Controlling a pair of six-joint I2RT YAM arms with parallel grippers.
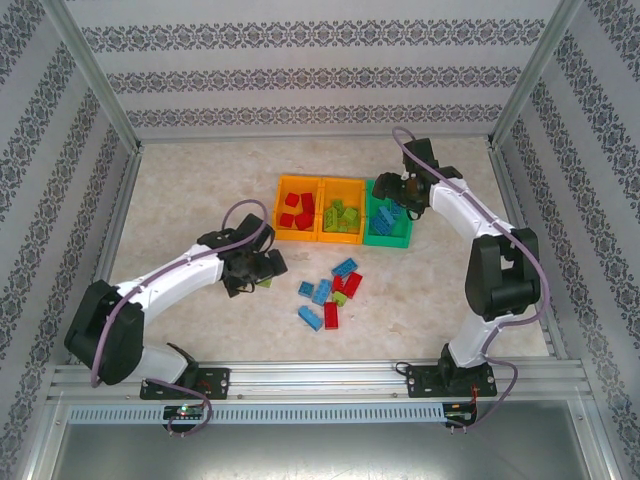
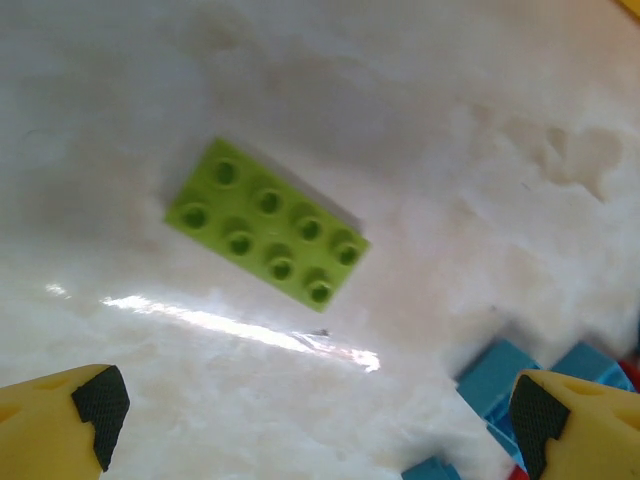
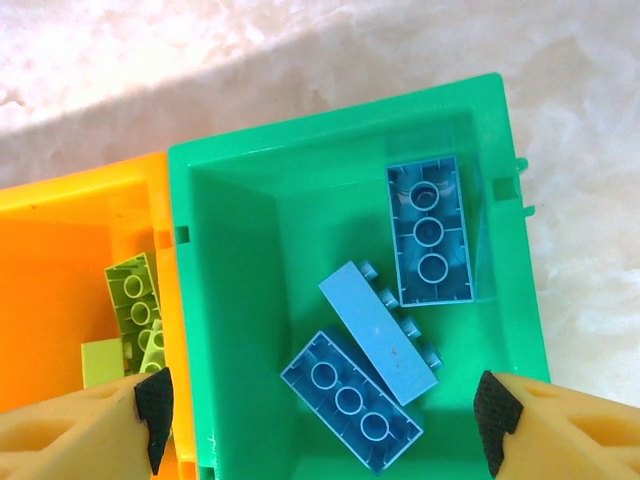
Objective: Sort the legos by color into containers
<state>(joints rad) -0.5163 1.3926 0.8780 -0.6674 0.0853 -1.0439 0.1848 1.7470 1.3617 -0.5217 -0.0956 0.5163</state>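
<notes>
My left gripper (image 2: 318, 420) hangs open just above the table, with a flat lime green lego (image 2: 268, 222) lying studs up ahead of its yellow fingers (image 2: 60, 420). In the top view this gripper (image 1: 262, 270) is left of a loose cluster of blue, red and lime legos (image 1: 330, 292). My right gripper (image 3: 322, 415) is open over the green bin (image 3: 330, 120), empty between the fingers. Three blue legos (image 3: 378, 330) lie in that bin. The row of containers holds red legos in the left orange bin (image 1: 296, 238) and lime ones in the middle orange bin (image 1: 340, 240).
Blue legos (image 2: 500, 375) lie near my left gripper's right finger. The enclosure's patterned walls and metal frame (image 1: 120, 215) ring the table. Open tabletop lies left of the bins and right of the loose cluster.
</notes>
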